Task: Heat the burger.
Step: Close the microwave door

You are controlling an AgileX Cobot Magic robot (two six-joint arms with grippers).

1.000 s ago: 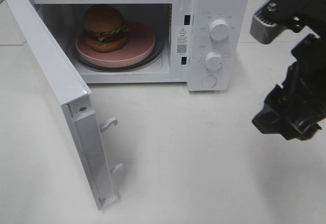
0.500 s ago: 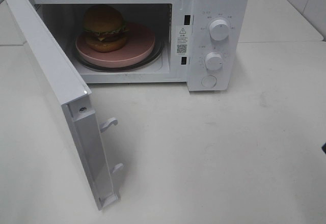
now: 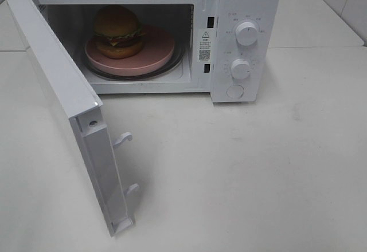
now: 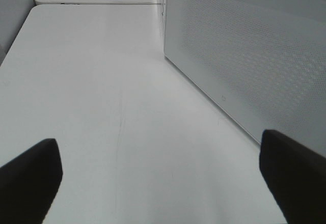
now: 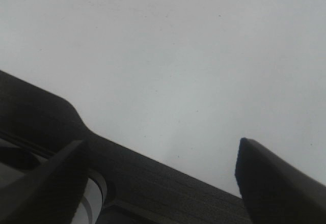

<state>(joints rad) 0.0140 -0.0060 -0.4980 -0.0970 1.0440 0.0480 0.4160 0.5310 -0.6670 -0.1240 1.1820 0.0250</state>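
The burger (image 3: 117,30), with a golden-brown bun, sits on a round pink plate (image 3: 157,54) inside the open white microwave (image 3: 243,11). Its door (image 3: 57,86) swings wide toward the front left. Neither arm shows in the exterior high view. In the left wrist view my left gripper (image 4: 160,172) is open with nothing between its dark fingertips (image 4: 30,175), low over the table beside the door's perforated panel (image 4: 244,61). In the right wrist view my right gripper (image 5: 160,146) is open and empty over bare table.
The microwave's control panel carries two round knobs (image 3: 246,33) (image 3: 240,69) and a round button (image 3: 234,91). The white table (image 3: 258,172) stretches in front and to the right. Two latch hooks (image 3: 123,140) stick out of the door's edge.
The right arm, which stood at the right edge of the exterior high view a second ago, has withdrawn out of that view. The burger, plate and door have not moved.
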